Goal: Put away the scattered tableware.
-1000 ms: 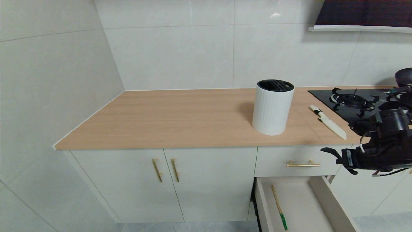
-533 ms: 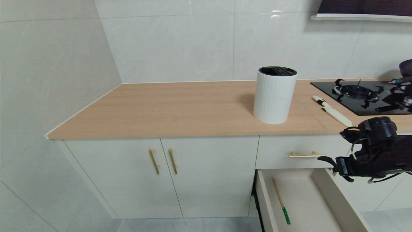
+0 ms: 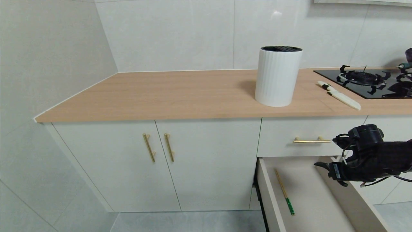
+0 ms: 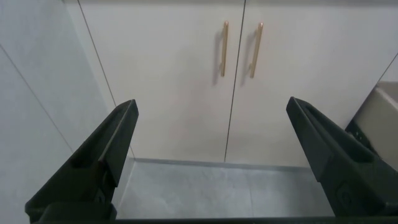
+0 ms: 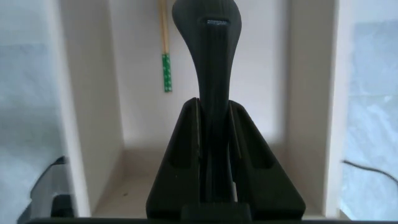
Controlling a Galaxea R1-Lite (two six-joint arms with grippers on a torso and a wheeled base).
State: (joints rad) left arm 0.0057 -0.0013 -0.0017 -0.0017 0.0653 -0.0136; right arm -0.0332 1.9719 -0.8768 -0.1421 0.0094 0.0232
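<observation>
Spanning width: long wood-grain countertop (image 3: 177, 93) over cream cabinet doors (image 3: 122, 167) with gold bar handles. Open cream drawer (image 3: 305, 196) under counter's right part. White ribbed cylindrical knife holder (image 3: 278, 79), black slotted top, upright on counter. Black glass gas hob (image 3: 363, 82) at far right. White-bladed knife (image 3: 339, 95) flat on counter between holder and hob, touching neither. Wooden chopstick with green end (image 3: 284, 191) flat on drawer floor near its left wall; single or pair, cannot tell. Right gripper (image 3: 319, 165) above drawer, fingers closed on a dark object. Left gripper (image 4: 211, 106) low, facing cabinet doors, fingers spread wide, nothing held.
</observation>
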